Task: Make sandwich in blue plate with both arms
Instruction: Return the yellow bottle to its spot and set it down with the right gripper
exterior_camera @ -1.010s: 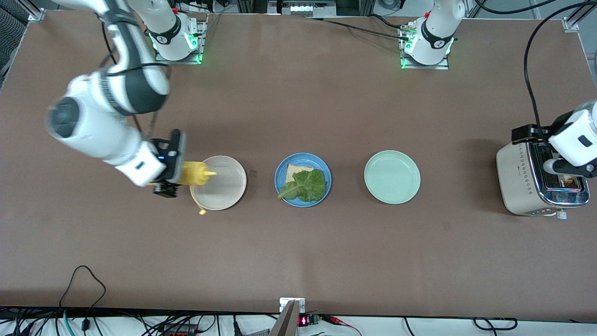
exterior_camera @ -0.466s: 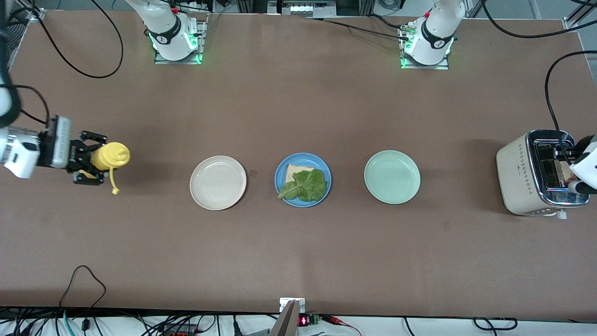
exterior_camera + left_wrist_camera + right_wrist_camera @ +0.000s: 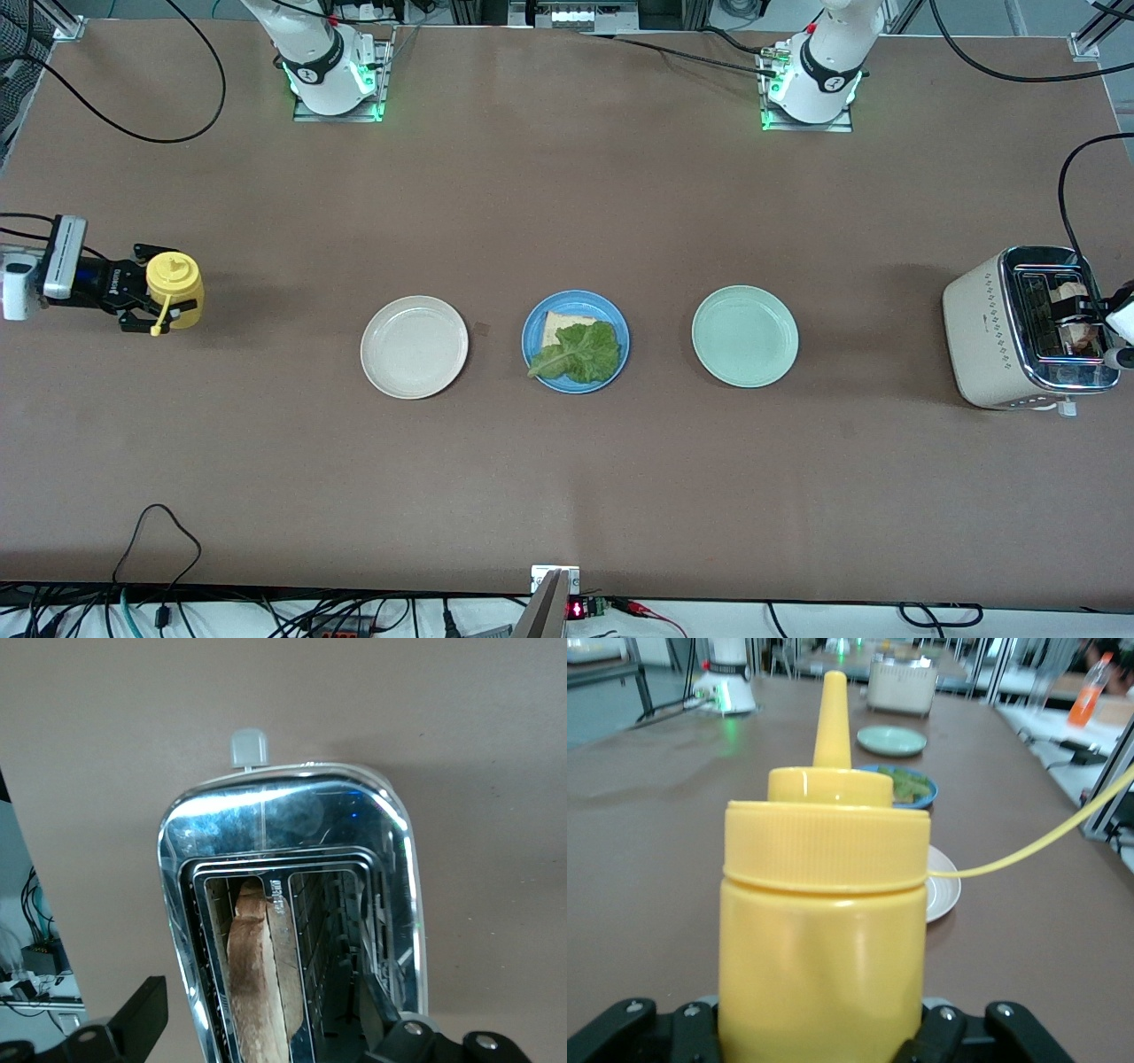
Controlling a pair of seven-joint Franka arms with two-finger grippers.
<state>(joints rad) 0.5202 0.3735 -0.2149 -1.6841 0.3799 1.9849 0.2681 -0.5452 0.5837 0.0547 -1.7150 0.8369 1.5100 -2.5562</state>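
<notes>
The blue plate (image 3: 617, 321) lies mid-table with one bread slice (image 3: 560, 323) and a green lettuce leaf (image 3: 580, 353) on top of it. A second toasted slice (image 3: 255, 983) stands in one slot of the toaster (image 3: 292, 815). My left gripper (image 3: 266, 1041) hangs over that slot, open, with a finger on each side of the slice and apart from it. At the right arm's end of the table, my right gripper (image 3: 162, 298) is shut on an upright yellow squeeze bottle (image 3: 824, 930).
A cream-white plate (image 3: 414, 346) lies beside the blue plate toward the right arm's end, and a mint-green plate (image 3: 744, 336) toward the left arm's end. The toaster (image 3: 988, 337) stands at the left arm's end. A black cable (image 3: 1067, 190) loops above it.
My right arm swung the yellow bottle from over the cream plate out to its end of the table and turned it upright. My left gripper shifted over the toaster slot.
</notes>
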